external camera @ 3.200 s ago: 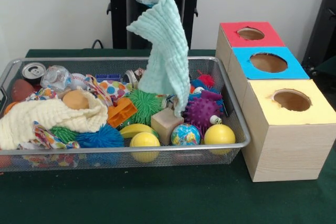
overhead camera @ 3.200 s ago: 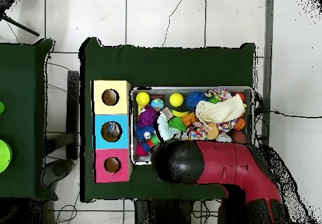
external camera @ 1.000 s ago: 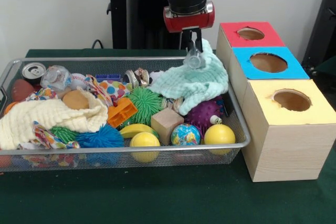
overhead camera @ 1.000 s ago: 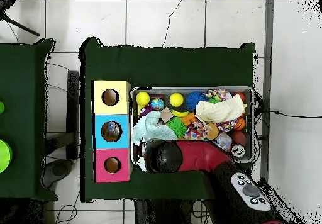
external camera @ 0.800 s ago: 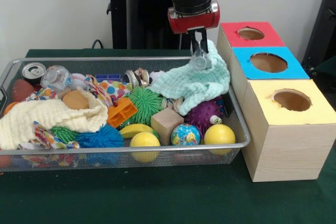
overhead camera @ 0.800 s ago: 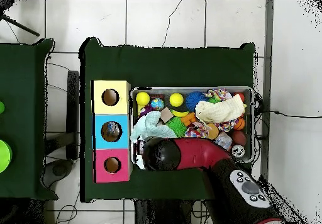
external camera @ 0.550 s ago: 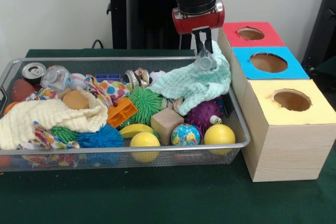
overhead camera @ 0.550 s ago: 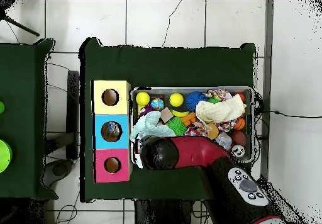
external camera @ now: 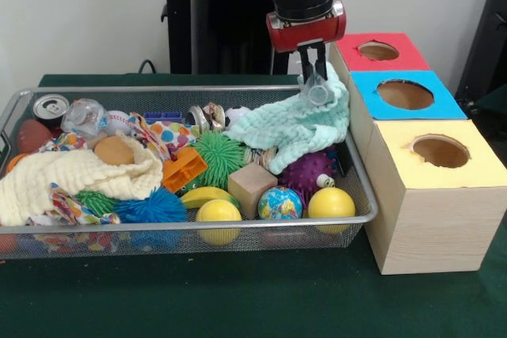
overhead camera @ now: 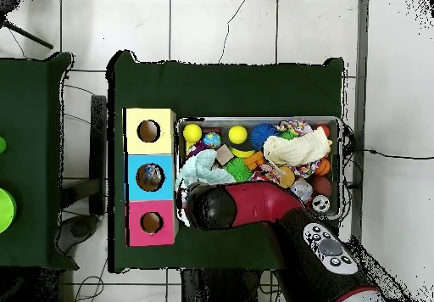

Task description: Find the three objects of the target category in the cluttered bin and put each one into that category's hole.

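Observation:
In the front view my gripper point(external camera: 316, 82) is shut on a small clear bottle point(external camera: 319, 96) just above the right end of the wire mesh bin point(external camera: 158, 225), close to the red box. A mint green cloth point(external camera: 289, 128) hangs with the bottle and drapes over toys by the bin's right wall. A second clear bottle point(external camera: 83, 115) lies at the bin's far left, beside a silver can point(external camera: 51, 106). In the overhead view the red arm point(overhead camera: 246, 207) covers the gripper; the bin point(overhead camera: 254, 119) shows beside the boxes.
Three wooden boxes stand right of the bin, each with a round hole: red top point(external camera: 379, 51), blue top point(external camera: 405, 94), yellow top point(external camera: 440, 150). The bin holds a cream cloth point(external camera: 71, 176), spiky balls, yellow balls, a wooden block point(external camera: 252, 187) and other toys.
The gripper came down from high above the bin and moved right toward the boxes, carrying the bottle. The green cloth went from hanging tall to draped over the toys.

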Available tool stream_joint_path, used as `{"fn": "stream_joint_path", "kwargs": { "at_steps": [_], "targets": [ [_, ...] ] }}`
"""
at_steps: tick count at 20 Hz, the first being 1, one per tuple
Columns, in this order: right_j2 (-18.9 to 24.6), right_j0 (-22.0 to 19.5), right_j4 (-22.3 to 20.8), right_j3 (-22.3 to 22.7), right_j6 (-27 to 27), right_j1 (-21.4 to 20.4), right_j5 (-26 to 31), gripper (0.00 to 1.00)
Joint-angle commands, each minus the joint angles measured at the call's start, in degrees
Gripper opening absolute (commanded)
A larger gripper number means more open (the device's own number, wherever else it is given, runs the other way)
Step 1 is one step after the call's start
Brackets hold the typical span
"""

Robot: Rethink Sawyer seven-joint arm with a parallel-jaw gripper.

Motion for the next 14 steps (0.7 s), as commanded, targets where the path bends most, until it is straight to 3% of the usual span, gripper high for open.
{"fn": "stream_joint_path", "kwargs": {
  "at_steps": [1,5,10,14],
  "targets": [
    [4.12,-1.82,-3.97,-4.06,-7.49,1.25,4.61,0.0],
    [4.64,-3.08,-6.62,-5.77,-12.46,0.13,8.9,0.0],
    [7.71,-6.5,-12.36,-5.17,-19.02,0.42,9.38,0.0],
    [9.03,-7.73,-16.3,-3.54,-19.11,-0.48,8.68,0.0]
  ]
}}
